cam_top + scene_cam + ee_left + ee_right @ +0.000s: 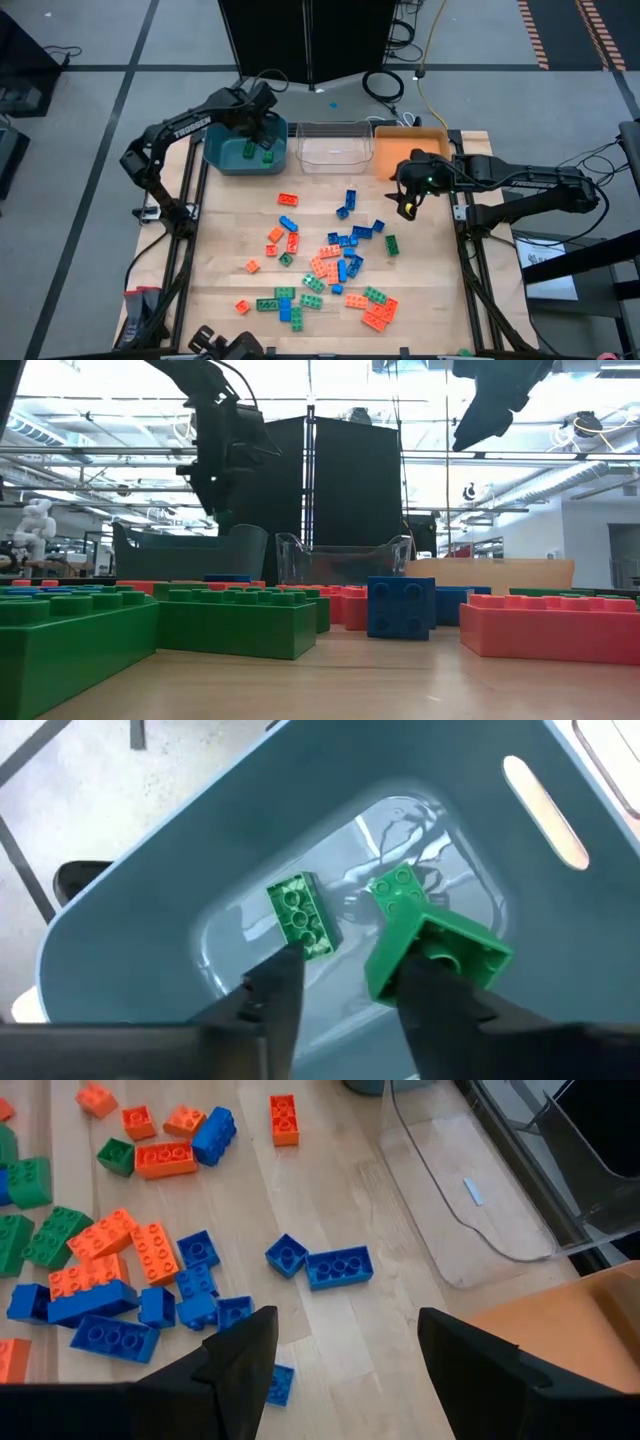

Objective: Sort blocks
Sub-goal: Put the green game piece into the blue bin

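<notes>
**Green brick at the teal bin**

The left end effector hangs over the teal bin, fingers parted, a green brick tilted against one finger; whether it is gripped or loose, I cannot tell. Another green brick lies on the bin floor. The right end effector hovers spread and empty near the orange bin. Most blocks lie scattered across the tabletop.

The high view looks straight down on the whole counter, the low view skims level across it toward the teal bin, which the left wrist view peers into closely, while the right wrist view overlooks the scattered blocks.
</notes>
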`<move>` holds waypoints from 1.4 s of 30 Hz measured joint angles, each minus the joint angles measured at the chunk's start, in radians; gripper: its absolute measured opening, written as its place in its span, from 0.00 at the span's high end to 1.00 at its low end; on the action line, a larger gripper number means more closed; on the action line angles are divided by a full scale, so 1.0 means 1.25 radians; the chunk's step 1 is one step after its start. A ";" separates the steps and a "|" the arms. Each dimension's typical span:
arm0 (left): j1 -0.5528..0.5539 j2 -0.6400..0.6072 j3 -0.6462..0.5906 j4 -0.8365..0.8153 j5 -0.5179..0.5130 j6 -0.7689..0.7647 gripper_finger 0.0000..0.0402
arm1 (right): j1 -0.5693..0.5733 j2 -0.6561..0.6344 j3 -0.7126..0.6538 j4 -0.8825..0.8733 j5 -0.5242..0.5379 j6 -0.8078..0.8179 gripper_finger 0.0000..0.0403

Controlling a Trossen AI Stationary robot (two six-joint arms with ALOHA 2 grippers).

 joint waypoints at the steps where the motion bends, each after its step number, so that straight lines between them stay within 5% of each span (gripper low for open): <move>1: 0.000 0.000 0.000 0.000 0.000 0.008 0.57 | 0.000 0.000 0.000 0.010 0.000 0.000 0.40; 7: 0.000 -0.008 0.000 0.000 0.052 -0.011 0.42 | 0.000 0.000 0.000 0.109 0.006 -0.012 0.40; 14: -0.004 -0.087 0.000 0.051 0.245 -0.030 0.40 | -0.013 0.061 0.000 0.470 0.124 -0.067 0.40; 19: -0.003 -0.165 0.000 0.104 0.239 -0.031 0.40 | -0.078 0.191 0.000 0.801 0.116 -0.058 0.40; 22: 0.008 -0.197 0.000 0.106 0.229 -0.031 0.40 | -0.128 0.303 0.020 0.930 0.018 0.016 0.40; 30: 0.008 -0.199 -0.001 0.061 0.225 -0.022 0.40 | -0.158 0.570 0.323 0.847 -0.193 0.041 0.40; 35: 0.010 -0.199 -0.001 0.011 0.193 -0.003 0.40 | -0.158 0.651 0.491 0.686 -0.195 -0.053 0.40; 42: 0.016 -0.204 -0.001 0.005 0.187 0.021 0.40 | -0.167 0.705 0.525 0.675 -0.193 -0.082 0.40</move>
